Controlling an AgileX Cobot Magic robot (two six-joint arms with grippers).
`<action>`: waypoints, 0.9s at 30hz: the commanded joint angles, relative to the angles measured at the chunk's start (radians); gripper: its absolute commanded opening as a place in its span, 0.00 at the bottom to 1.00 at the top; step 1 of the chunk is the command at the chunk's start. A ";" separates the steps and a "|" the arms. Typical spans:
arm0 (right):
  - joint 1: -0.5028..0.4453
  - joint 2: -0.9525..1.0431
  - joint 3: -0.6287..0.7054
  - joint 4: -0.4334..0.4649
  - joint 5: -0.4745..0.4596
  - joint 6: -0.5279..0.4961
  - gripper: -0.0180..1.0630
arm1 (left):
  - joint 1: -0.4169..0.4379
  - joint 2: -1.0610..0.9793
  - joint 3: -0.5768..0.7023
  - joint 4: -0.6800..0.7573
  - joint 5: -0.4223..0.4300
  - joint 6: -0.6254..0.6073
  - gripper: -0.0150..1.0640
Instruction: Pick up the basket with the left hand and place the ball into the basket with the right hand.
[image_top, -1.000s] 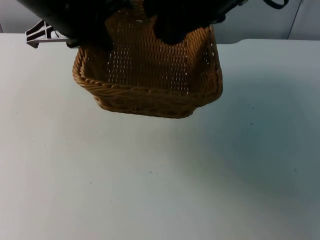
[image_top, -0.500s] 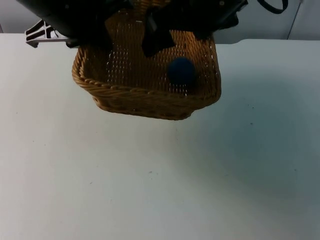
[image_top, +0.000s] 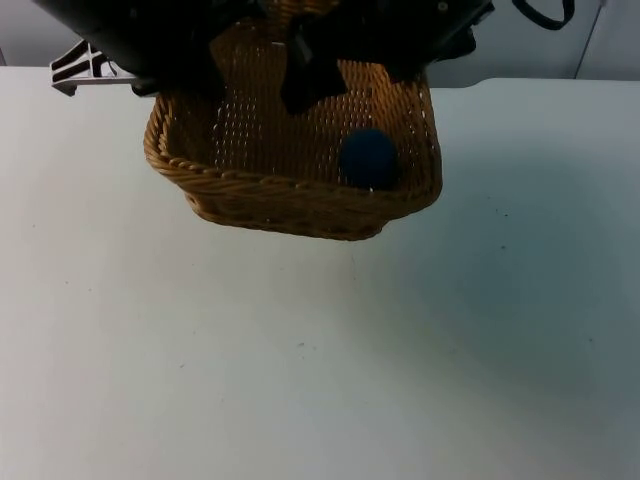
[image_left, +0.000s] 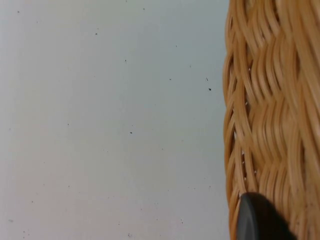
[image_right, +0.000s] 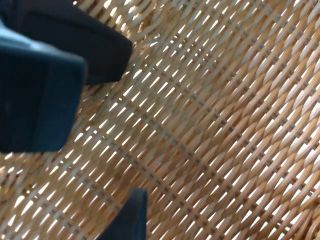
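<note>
Dark blue ball (image_top: 369, 158) lies inside the wicker basket (image_top: 290, 195), against its near wall toward the right corner. Right gripper (image_top: 312, 75) hangs over the basket interior, fingers spread, nothing between them. Left gripper (image_left: 252, 220) pinches the basket's woven wall, basket held off the white table (image_top: 300, 350).

Risk: tilting the basket could spill the ball.

Half a second ago the ball sat slightly higher; it has settled.

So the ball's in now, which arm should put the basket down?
Probably the left: its left gripper is already on the basket rim, holding it above the table. The right gripper hangs open over the ball inside.
</note>
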 joint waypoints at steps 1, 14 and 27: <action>0.004 -0.008 -0.008 0.007 -0.002 -0.013 0.99 | -0.005 -0.006 -0.001 -0.018 -0.022 -0.008 0.01; 0.004 -0.070 -0.019 0.010 -0.003 -0.008 0.96 | -0.005 0.013 -0.001 -0.023 -0.022 -0.012 0.01; -0.302 -0.192 -0.019 -0.034 0.091 -0.001 0.96 | -0.005 0.015 -0.001 -0.028 -0.012 -0.012 0.01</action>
